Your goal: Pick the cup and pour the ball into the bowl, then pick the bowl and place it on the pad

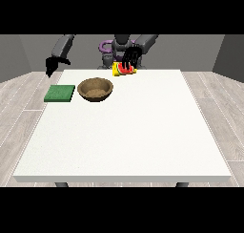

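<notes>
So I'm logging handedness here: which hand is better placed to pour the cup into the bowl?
The robot's left, the hand at the view's right: it is already on the cup, close behind the bowl. The other hand hangs off the table's edge.

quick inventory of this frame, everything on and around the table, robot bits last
table: 1, white, fills the middle of the view, dark legs showing under the near edge
pad: 1, green, flat on the table near its edge at the view's left
bowl: 1, brown, on the table just beside the pad, toward the view's centre
cup: 1, yellow and red, at the far table edge, under a hand
ball: not visible
floor: light wood planks around the table
hand at the view's right: 1, black, fingers curled down over the cup
hand at the view's left: 1, black, hanging off the table's far corner, holding nothing
</notes>
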### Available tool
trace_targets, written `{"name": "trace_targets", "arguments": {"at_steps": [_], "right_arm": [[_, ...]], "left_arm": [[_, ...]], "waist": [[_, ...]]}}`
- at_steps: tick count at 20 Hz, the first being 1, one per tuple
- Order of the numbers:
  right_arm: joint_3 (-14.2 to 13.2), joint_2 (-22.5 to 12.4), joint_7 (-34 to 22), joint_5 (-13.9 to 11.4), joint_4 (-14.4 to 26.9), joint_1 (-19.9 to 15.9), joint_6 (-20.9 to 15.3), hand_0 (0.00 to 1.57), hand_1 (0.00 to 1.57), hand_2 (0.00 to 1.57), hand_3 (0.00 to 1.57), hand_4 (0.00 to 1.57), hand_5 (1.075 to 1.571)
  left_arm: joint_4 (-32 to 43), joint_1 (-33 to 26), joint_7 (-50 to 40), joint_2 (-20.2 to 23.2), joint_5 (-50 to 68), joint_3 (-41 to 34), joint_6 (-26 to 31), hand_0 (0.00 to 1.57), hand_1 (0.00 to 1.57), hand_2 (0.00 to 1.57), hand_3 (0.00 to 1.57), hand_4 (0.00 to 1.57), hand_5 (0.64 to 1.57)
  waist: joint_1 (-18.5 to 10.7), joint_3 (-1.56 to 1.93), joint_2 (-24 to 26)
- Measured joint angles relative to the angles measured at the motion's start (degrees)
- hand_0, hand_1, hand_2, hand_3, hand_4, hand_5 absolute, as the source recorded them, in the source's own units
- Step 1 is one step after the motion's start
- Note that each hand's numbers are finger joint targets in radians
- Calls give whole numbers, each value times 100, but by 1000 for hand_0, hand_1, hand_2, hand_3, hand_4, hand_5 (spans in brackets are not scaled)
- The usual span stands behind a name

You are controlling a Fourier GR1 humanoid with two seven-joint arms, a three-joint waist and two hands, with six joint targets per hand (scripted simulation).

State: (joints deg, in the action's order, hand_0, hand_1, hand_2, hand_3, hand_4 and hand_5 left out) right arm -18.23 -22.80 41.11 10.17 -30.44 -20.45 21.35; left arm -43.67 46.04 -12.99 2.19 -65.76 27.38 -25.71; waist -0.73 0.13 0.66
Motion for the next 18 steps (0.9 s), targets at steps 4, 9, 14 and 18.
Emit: {"name": "trace_targets", "arguments": {"at_steps": [4, 9, 14, 18], "right_arm": [[-30, -17, 54, 11, 145, 67, -17, 0, 0, 269, 336, 391, 1534], [-108, -158, 119, 51, 353, 115, 25, 0, 0, 175, 346, 399, 1535], [-48, -126, 233, 13, 351, 67, -15, 0, 0, 141, 272, 416, 1530], [-55, -160, 226, 42, 351, -41, -21, 0, 0, 186, 288, 429, 1528]], "left_arm": [[-227, 252, -206, -82, -338, 184, 641, 282, 282, 1571, 1541, 692, 1524], [-656, 444, -551, -177, -809, 634, 1286, 0, 0, 1571, 1571, 534, 1522], [-1037, 609, -813, -204, -1113, 819, 1858, 0, 0, 1571, 1571, 571, 1527], [-1223, 678, -790, -214, -1363, 1037, 2276, 374, 374, 1571, 1571, 928, 1571]], "waist": [[-112, -4, 62], [-230, -5, 75], [-125, -7, -49], [-90, -5, -159]]}}
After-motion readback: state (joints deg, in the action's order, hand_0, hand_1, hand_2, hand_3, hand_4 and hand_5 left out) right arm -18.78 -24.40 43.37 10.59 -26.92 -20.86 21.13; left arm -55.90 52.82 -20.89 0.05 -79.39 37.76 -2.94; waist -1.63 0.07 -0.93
